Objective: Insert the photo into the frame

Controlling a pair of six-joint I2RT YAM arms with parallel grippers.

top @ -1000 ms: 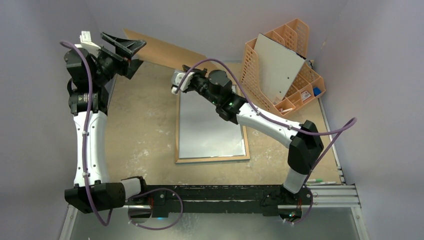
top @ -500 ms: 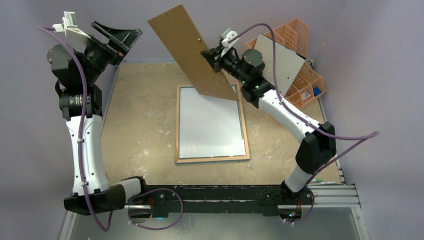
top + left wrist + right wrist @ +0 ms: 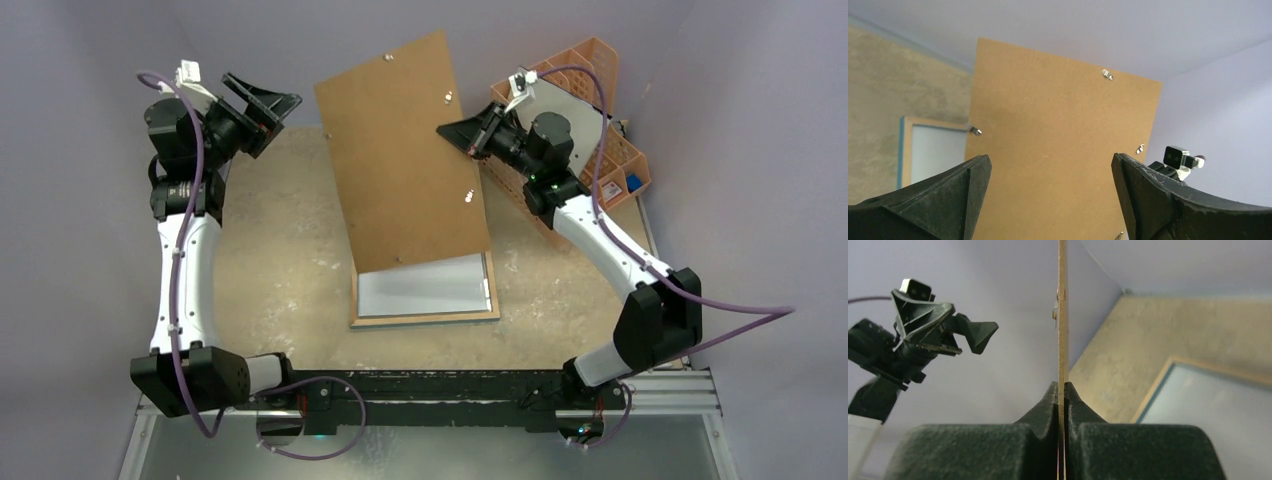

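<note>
A: Where is the thin, wood-rimmed glass frame (image 3: 425, 318)?

B: It is laid flat on the bench (image 3: 280, 250), below the right end effector (image 3: 462, 133), which is clamped on a brown hardboard backing (image 3: 400, 150). The left end effector (image 3: 268, 108) is spread wide, empty. The frame is probably fragile and best gripped at the rim. No photo is seen.

The tabletop (image 3: 280, 260) is a mottled sandy-beige slab, scuffed paler in patches. Flat on it, about the middle, lies the large thin rectangular picture frame (image 3: 425, 318), its light wood-coloured rim facing up around a pale glassy pane; from above only its near part shows. In the far right corner stands an orange plastic lattice organiser (image 3: 625, 165), apart from the frame.
</note>
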